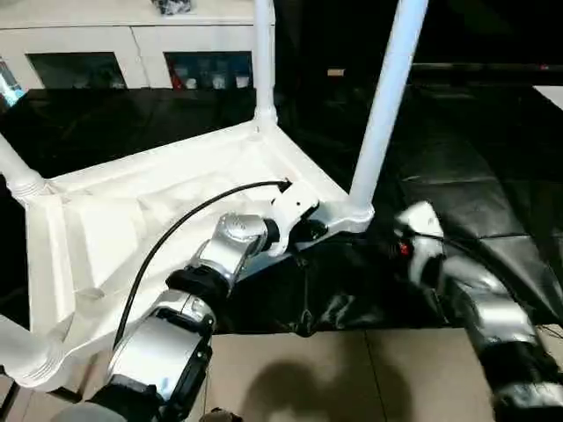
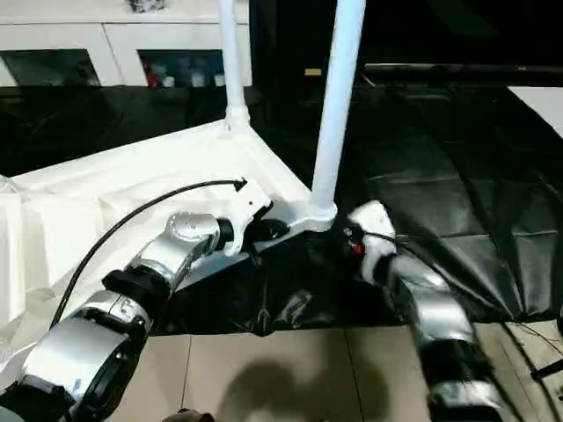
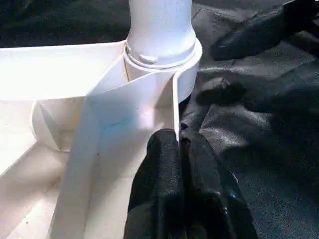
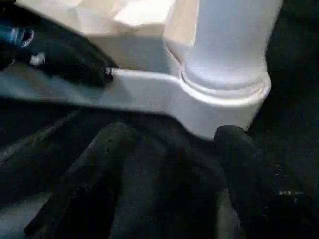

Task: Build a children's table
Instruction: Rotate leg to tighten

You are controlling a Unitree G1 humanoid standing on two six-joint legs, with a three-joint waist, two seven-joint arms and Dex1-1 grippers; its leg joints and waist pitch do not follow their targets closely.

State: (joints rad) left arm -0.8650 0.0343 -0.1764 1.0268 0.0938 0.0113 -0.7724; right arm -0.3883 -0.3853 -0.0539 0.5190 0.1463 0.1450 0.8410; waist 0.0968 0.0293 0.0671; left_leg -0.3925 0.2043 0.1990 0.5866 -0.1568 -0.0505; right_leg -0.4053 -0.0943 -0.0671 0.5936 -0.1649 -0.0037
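- Upside down on the black sheet [image 1: 493,202] lay one white table [image 1: 132,229], four legs in its corner sockets, two of them rising tall.
- My left gripper [image 3: 180,142], fingers clenched together, pressed the rim beside the near leg [image 1: 383,114].
- My right gripper [image 4: 169,144], fingers spread, reached low toward that corner socket [image 4: 219,99].

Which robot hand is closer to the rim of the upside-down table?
Left. The left gripper is shut on the table's rim, beside the corner socket. The right gripper is open on the black sheet, just outside that corner, not touching.
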